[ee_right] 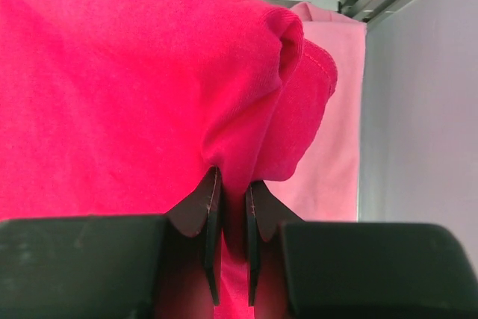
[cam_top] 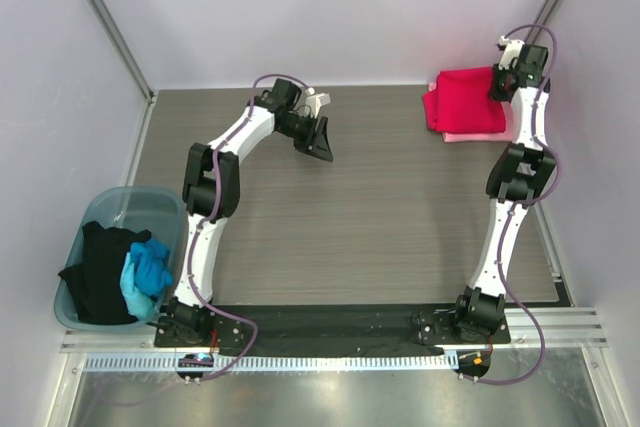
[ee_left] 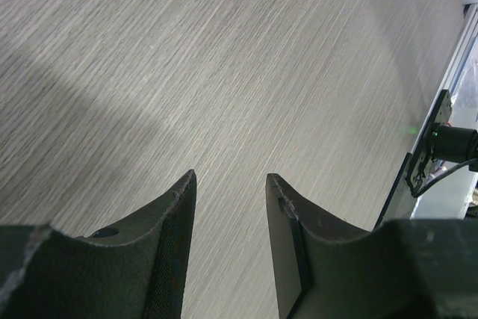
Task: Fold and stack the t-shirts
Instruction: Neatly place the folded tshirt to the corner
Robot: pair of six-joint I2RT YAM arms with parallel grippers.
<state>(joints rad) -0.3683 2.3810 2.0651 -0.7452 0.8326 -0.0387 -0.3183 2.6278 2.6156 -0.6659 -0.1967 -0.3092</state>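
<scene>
A folded crimson red t-shirt lies at the table's far right corner, on top of a light pink t-shirt whose edge shows beneath it. My right gripper is at the red shirt's right edge, shut on a fold of the red t-shirt; the pink t-shirt shows to the right of it. My left gripper hangs open over bare table at the far middle, nothing between its fingers. A black t-shirt and a bright blue t-shirt are bunched in the bin.
A translucent blue-grey bin stands off the table's left edge. Walls close the cell at the back and right, close to the shirt stack. A metal rail runs along the near edge by the arm bases.
</scene>
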